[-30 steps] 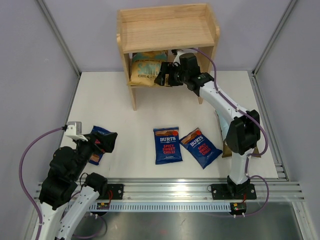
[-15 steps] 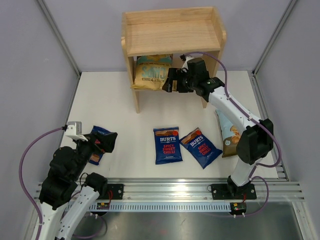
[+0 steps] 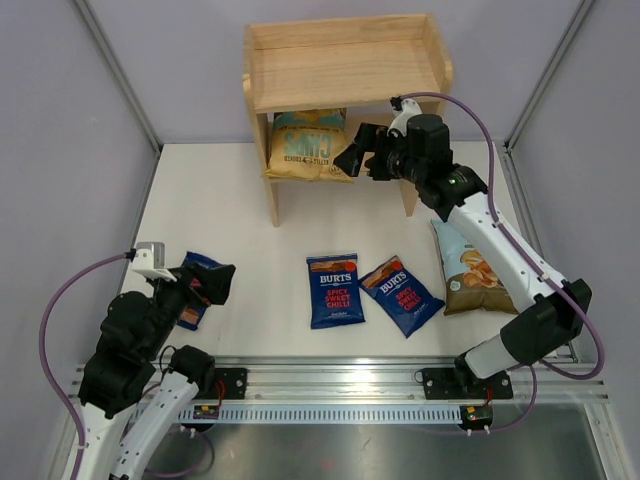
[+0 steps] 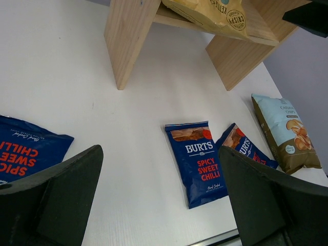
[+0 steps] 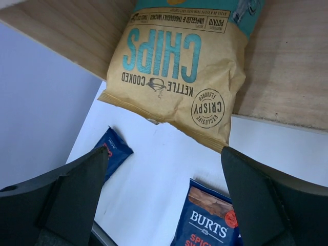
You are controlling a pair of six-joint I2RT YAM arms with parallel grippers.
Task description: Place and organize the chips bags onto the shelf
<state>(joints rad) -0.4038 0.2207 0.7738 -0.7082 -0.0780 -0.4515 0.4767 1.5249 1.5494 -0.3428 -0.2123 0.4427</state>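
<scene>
The wooden shelf (image 3: 345, 60) stands at the back. The tan-and-teal chips bag (image 3: 308, 150) lies on its lower tier, its front edge hanging over; it also shows in the right wrist view (image 5: 179, 66). My right gripper (image 3: 362, 158) is open and empty, just right of that bag at the shelf's front. Two dark-blue Burts bags (image 3: 335, 290) (image 3: 401, 294) lie flat mid-table. A third Burts bag (image 3: 195, 290) lies at the left, partly under my left gripper (image 3: 205, 283), which is open and empty above it. The pale-blue Cassava bag (image 3: 468, 270) lies at the right.
The shelf's top tier (image 3: 340, 70) holds nothing. The shelf's legs (image 4: 128, 41) stand on the white table. An aluminium rail (image 3: 340, 385) runs along the near edge. Grey walls close in the left, back and right.
My right gripper has risen and moved slightly to the right, leaving the tan-and-teal bag on the lower tier. The shelf shifted slightly right. The left arm has not moved.
</scene>
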